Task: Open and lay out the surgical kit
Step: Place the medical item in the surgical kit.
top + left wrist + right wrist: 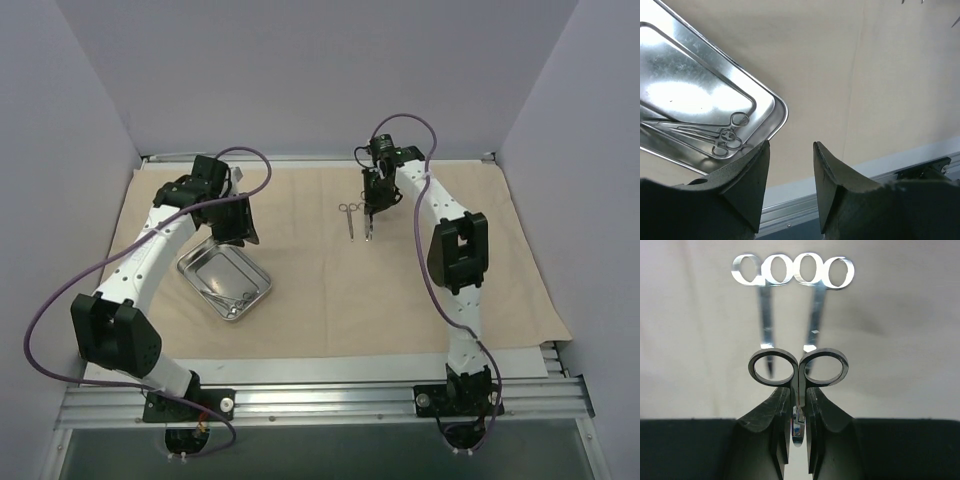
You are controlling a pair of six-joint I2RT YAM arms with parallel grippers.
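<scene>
Beige cloth wrap [320, 300] lies spread flat over the bench, so the unwrapping looks done and the laying-out is in hand. The right end effector [798, 396] is clamped on a ring-handled instrument [798, 367] over the cloth's far side, just short of two laid instruments [765, 315]. Next, I'd judge, it needs lowering alongside them and releasing. The left end effector [791, 147] hangs with jaws apart and empty beside the steel tray [213, 268], which holds more instruments [722, 137]. The held tool's tips are hidden, and the tray's count is hard to make out.
</scene>
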